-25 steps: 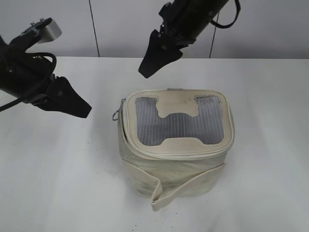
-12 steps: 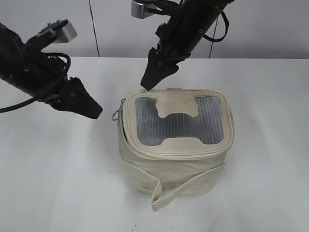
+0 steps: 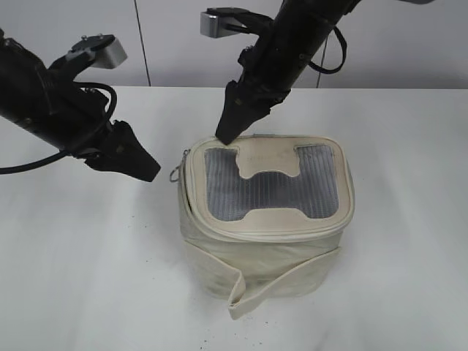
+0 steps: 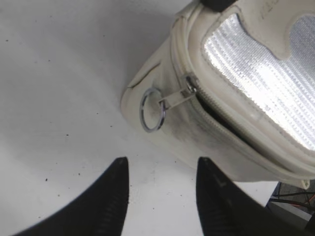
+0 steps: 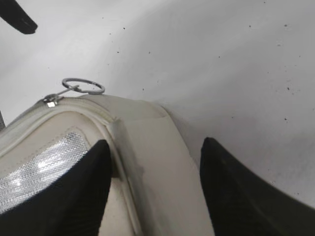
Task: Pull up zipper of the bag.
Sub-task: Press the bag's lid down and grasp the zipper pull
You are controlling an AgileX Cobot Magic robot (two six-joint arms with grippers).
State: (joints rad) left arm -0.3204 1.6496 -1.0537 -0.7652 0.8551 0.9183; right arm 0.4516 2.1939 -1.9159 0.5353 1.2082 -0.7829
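The cream bag (image 3: pixel 267 241) stands mid-table, with a grey mesh lid and an H-shaped patch. Its zipper (image 3: pixel 189 191) gapes along the lid's left edge, and a silver ring pull (image 3: pixel 175 175) hangs at the back left corner. In the left wrist view the ring pull (image 4: pixel 152 109) hangs just ahead of my left gripper (image 4: pixel 162 162), which is open and empty. My left gripper (image 3: pixel 142 170) hovers left of the bag. My right gripper (image 3: pixel 227 135) is open at the lid's back left corner. In the right wrist view my right gripper (image 5: pixel 156 142) straddles the bag's back edge near the ring (image 5: pixel 83 86).
A loose cream strap (image 3: pixel 256 289) hangs down the bag's front. The white table (image 3: pixel 88 278) runs all round the bag, with a grey panelled wall (image 3: pixel 183 36) behind. The left finger shows in the right wrist view's corner (image 5: pixel 17 17).
My left gripper has moved right, closer to the bag's left side. My right gripper has come down to the lid's back left corner.
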